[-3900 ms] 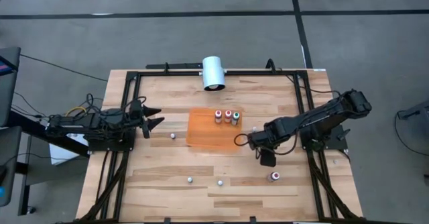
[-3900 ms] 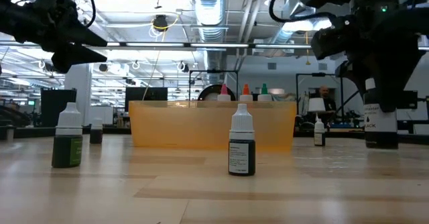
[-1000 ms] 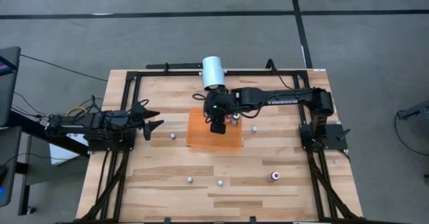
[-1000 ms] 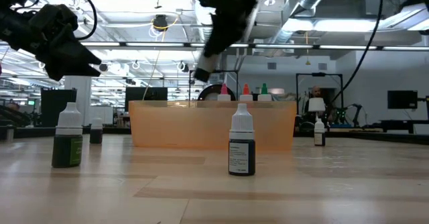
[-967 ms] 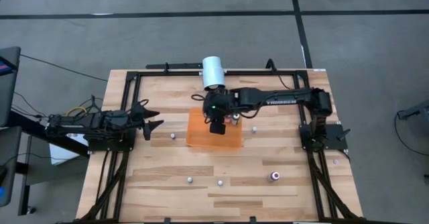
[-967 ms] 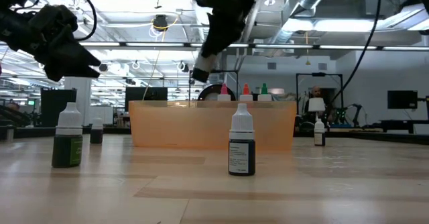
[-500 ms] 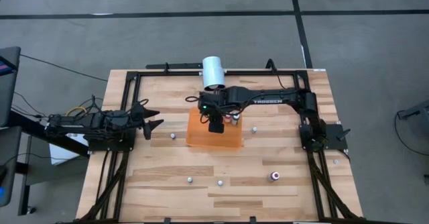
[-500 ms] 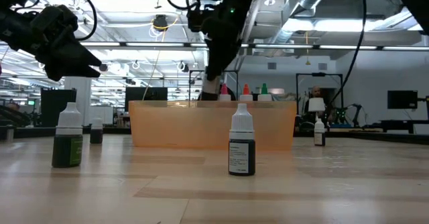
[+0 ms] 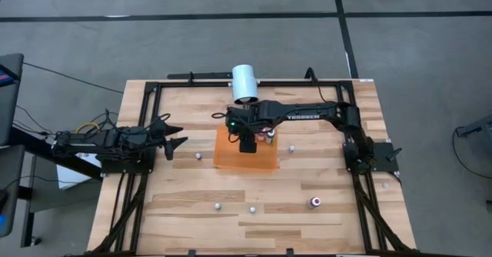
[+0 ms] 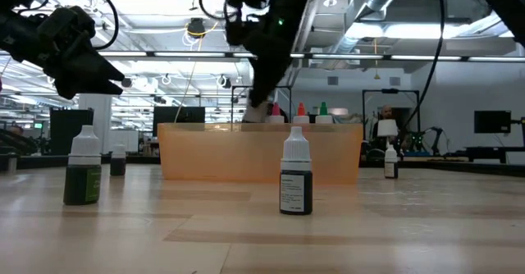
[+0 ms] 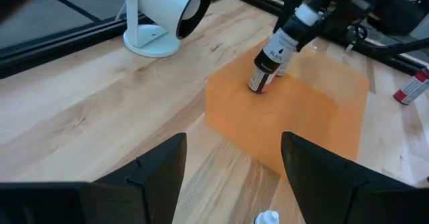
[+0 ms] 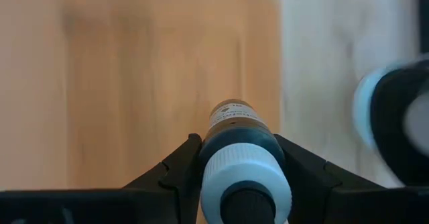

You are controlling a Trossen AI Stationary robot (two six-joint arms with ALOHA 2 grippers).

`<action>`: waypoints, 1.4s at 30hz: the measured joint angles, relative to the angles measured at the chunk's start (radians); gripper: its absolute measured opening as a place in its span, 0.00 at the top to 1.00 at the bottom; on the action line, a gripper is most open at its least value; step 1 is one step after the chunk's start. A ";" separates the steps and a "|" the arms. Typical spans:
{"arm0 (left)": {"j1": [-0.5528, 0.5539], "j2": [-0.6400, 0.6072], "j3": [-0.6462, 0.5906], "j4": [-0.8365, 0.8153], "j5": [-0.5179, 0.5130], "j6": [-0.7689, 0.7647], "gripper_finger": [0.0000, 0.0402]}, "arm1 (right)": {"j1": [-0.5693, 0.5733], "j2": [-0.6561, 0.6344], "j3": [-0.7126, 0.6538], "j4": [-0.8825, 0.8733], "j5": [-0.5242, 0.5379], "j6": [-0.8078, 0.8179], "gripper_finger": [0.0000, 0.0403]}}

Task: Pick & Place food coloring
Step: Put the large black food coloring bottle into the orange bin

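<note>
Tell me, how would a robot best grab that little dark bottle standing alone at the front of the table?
Likely from straight above, closing the end effector on the dark bottle just below its white cap, across the round body. It stands upright on the table with open space all around, so nothing blocks a vertical descent. The right end effector holds another bottle this same way over the orange tray.

- Tray (image 9: 265, 158): orange, see-thru.
- Held bottle (image 11: 268, 64): dark body, white cap, pale label w/ print.
- Table (image 9: 192, 195): light wood strips.
- Cylinder (image 9: 245, 82): white.
- Right gripper (image 12: 234, 162), arms: black.
</note>
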 joint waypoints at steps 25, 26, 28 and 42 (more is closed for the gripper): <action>0.000 0.000 0.000 0.003 -0.003 0.000 0.42 | -0.031 0.064 0.002 0.037 -0.006 -0.103 0.61; 0.000 0.000 0.000 0.003 -0.003 0.000 0.42 | -0.031 0.064 0.002 0.039 -0.007 -0.103 0.61; 0.000 0.000 0.000 0.003 -0.003 0.000 0.42 | -0.032 0.064 0.002 0.039 -0.023 -0.103 0.60; 0.000 0.000 0.000 0.003 -0.003 0.000 0.42 | -0.038 0.066 -0.015 0.051 -0.047 -0.111 0.60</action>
